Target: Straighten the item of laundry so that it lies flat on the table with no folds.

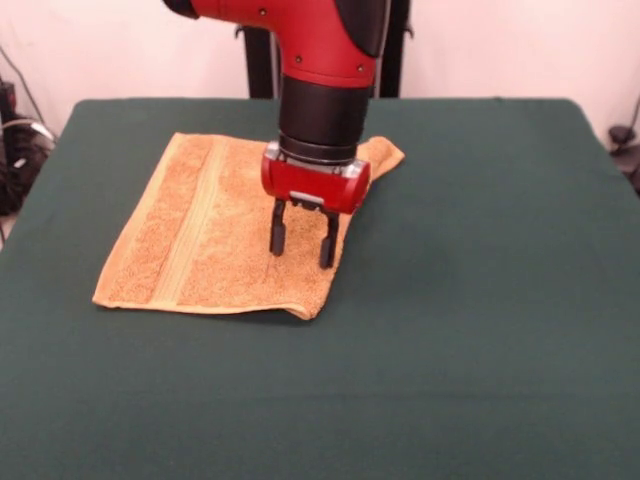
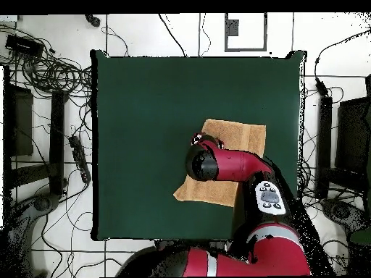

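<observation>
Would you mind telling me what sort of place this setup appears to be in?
Probably a robotics lab or test cell: the green-covered table stands on a tiled floor among loose cables and dark equipment racks, with the gripper open above a towel.

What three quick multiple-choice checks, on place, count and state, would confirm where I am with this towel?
1. Where is the red and black gripper?
A. Above the orange-tan terry-cloth towel
B. Over bare dark green table
C. Off the table

2. How many woven bands show on the towel in the front view?
A. None
B. One
C. Three

3. How are the gripper's fingers?
A. Shut on the towel
B. Open
C. Hidden

Answers: 1 A, its fingers point down over the towel's right part. 2 B, one stripe runs along the left part. 3 B, a gap shows between them.
</observation>
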Robot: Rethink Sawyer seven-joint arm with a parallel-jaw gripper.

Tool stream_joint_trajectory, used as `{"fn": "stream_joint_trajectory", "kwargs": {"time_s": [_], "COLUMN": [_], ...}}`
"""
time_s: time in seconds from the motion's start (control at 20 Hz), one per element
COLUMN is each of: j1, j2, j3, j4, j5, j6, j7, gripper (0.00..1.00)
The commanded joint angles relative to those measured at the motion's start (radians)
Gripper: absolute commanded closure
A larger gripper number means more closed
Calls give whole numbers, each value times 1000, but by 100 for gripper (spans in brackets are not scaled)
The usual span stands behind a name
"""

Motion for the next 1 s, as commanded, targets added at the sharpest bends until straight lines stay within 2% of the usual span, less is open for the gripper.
{"fn": "stream_joint_trajectory", "kwargs": {"time_s": [0.05, 0.15, 0.3, 0.4, 0.75, 1.0], "j1": [28, 45, 108, 110, 19, 0], "j2": [5, -1, -59, -64, 80, 113], "j3": [141, 125, 61, 64, 131, 142], "j4": [87, 93, 107, 110, 14, -13], "j5": [56, 66, 86, 91, 32, 18], "j6": [-28, -25, 14, 22, -76, -110], "j7": [162, 177, 201, 198, 110, 98], "gripper": [0, 0, 0, 0, 0, 0]}}
